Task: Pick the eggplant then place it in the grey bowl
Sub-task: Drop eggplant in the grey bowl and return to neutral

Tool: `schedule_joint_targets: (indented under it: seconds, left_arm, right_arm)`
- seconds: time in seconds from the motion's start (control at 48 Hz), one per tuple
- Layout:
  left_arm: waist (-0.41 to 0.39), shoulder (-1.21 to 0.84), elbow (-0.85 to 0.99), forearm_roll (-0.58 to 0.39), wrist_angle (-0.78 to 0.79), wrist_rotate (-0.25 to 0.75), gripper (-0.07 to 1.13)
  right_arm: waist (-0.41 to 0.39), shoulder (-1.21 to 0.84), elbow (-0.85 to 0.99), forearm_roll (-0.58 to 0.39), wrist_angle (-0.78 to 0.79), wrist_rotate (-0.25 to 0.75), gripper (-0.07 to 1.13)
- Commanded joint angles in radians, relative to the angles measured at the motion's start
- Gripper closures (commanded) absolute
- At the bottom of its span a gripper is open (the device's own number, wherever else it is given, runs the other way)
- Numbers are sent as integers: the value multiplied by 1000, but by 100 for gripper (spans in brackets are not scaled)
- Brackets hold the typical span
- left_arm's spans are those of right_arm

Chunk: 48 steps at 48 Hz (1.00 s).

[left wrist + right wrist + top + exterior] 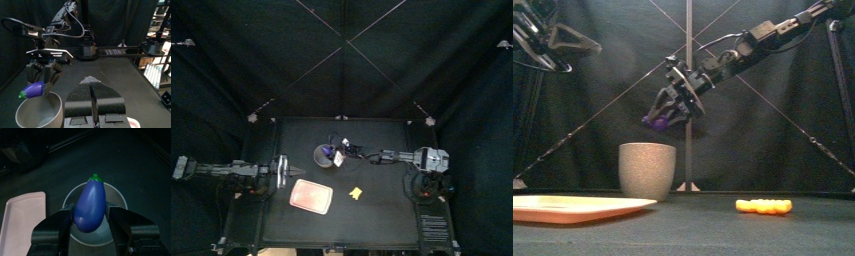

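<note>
My right gripper (pixel 673 108) is shut on the purple eggplant (pixel 659 121) and holds it in the air just above the tall grey speckled cup (pixel 647 170). In the right wrist view the eggplant (pixel 90 204) hangs lengthwise between the jaws, green stem away from the camera, directly over the cup's mouth (pixel 115 197). From above, the right gripper (pixel 342 153) sits beside the cup (pixel 325 154). My left gripper (pixel 91 81) rests at the table's left with its jaws together and holds nothing; its view shows the eggplant (pixel 33 90) above the cup (pixel 39 112).
A flat pink tray (pixel 311 195) lies in front of the cup, toward the table's front left. A small yellow toy (pixel 356 191) lies to the tray's right, seen also in the front view as a yellow toy (pixel 764 206).
</note>
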Motion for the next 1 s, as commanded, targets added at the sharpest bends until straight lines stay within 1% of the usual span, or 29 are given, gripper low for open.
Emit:
schedule_joint_targets:
  seconds: [0.021, 0.125, 0.312, 0.438, 0.583, 0.708, 0.875, 1.0]
  left_arm:
    - [3, 3, -12, 2, -5, 2, 109]
    - [3, 3, -12, 2, -5, 2, 109]
    - [3, 3, -11, 2, -5, 2, 109]
    - [3, 3, -11, 2, -5, 2, 109]
    - [3, 3, -11, 0, -5, 2, 109]
    - [3, 3, -11, 2, -5, 2, 109]
    - [3, -8, -12, 12, -5, 3, 109]
    - [6, -23, -11, 26, -5, 3, 109]
  right_arm:
    - [2, -20, -32, 0, -2, 2, 23]
    - [-2, -21, -26, 0, 0, 2, 15]
    - [-2, -48, -17, -2, -2, -5, 14]
    - [-5, -121, 17, -31, 0, -3, 14]
    - [-5, -290, 109, -66, -34, -2, 14]
    - [9, -489, 258, -77, -120, -3, 14]
    - [74, -742, 479, -84, -236, -6, 14]
    - [132, -937, 637, -95, -261, -5, 14]
